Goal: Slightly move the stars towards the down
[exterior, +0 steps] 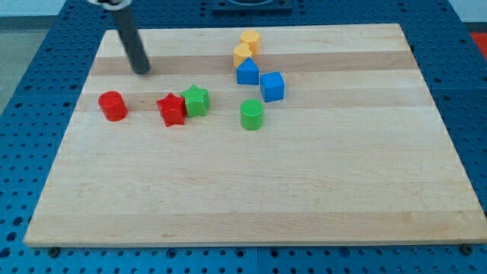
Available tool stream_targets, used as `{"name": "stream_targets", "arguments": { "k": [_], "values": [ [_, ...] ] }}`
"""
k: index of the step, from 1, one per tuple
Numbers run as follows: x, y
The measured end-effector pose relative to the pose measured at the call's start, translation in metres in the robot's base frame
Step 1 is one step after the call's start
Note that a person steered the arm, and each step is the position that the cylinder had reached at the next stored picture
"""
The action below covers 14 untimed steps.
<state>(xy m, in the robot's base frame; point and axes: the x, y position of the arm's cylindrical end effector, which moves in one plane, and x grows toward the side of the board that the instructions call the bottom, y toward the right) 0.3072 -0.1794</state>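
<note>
A red star and a green star lie side by side, touching, left of the board's middle. My tip rests on the board near the view's top left, above and to the left of the red star, apart from both stars. The dark rod rises from it to the view's top edge.
A red cylinder stands left of the red star. A green cylinder is right of the stars. Two blue blocks and two yellow blocks cluster near the top centre. The wooden board lies on a blue pegboard table.
</note>
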Motion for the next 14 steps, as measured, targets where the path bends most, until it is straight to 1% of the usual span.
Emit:
{"name": "stream_targets", "arguments": {
  "k": [1, 2, 3, 8, 11, 12, 13, 14],
  "values": [
    [0.003, 0.054],
    [0.006, 0.055],
    [0.046, 0.063],
    [0.061, 0.075],
    [0.09, 0.075],
    [0.088, 0.075],
    [0.062, 0.075],
    [0.055, 0.066]
  ]
}}
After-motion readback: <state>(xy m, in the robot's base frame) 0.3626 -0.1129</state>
